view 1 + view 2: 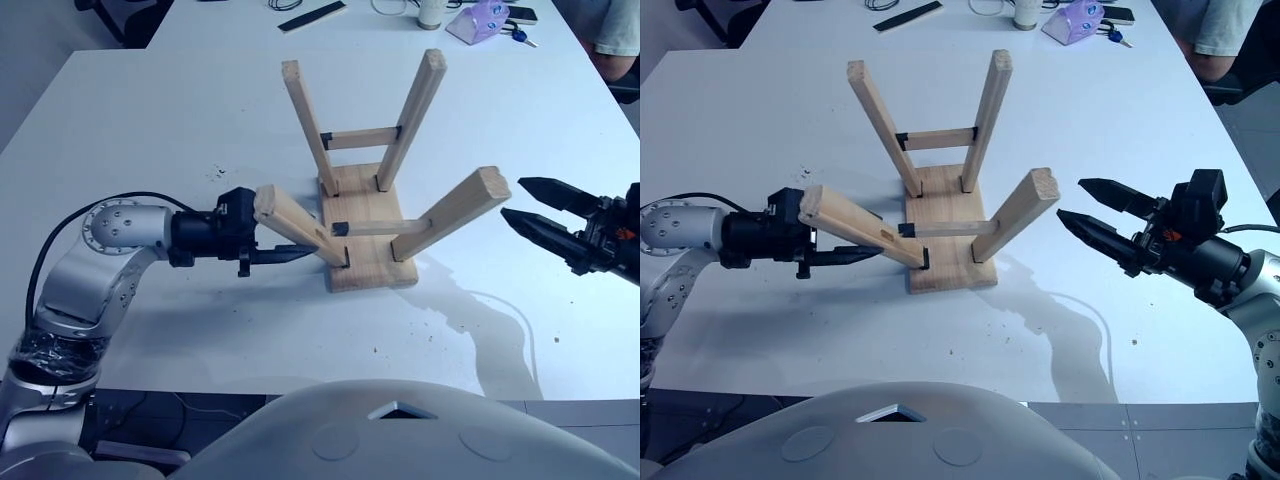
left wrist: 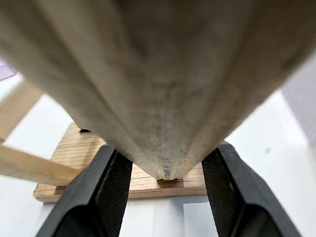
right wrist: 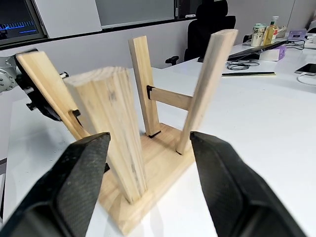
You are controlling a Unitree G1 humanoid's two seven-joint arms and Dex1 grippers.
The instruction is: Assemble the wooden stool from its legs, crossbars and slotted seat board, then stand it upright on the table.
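My left gripper (image 1: 300, 254) clamped on the near left leg (image 1: 290, 222), fingertips partly hidden behind it, upturned stool (image 1: 415, 110) resting seat board (image 1: 370, 265) down mid-table (image 1: 150, 130), my right gripper (image 1: 512, 198) gaping wide, just beside the near right leg (image 1: 455, 212), not touching.

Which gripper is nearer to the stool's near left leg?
Left. The left gripper has its fingers on both sides of the near left leg; the right gripper is open, off by the near right leg.

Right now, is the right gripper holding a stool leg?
No, the right gripper is open beside the near right leg, with a gap between them.
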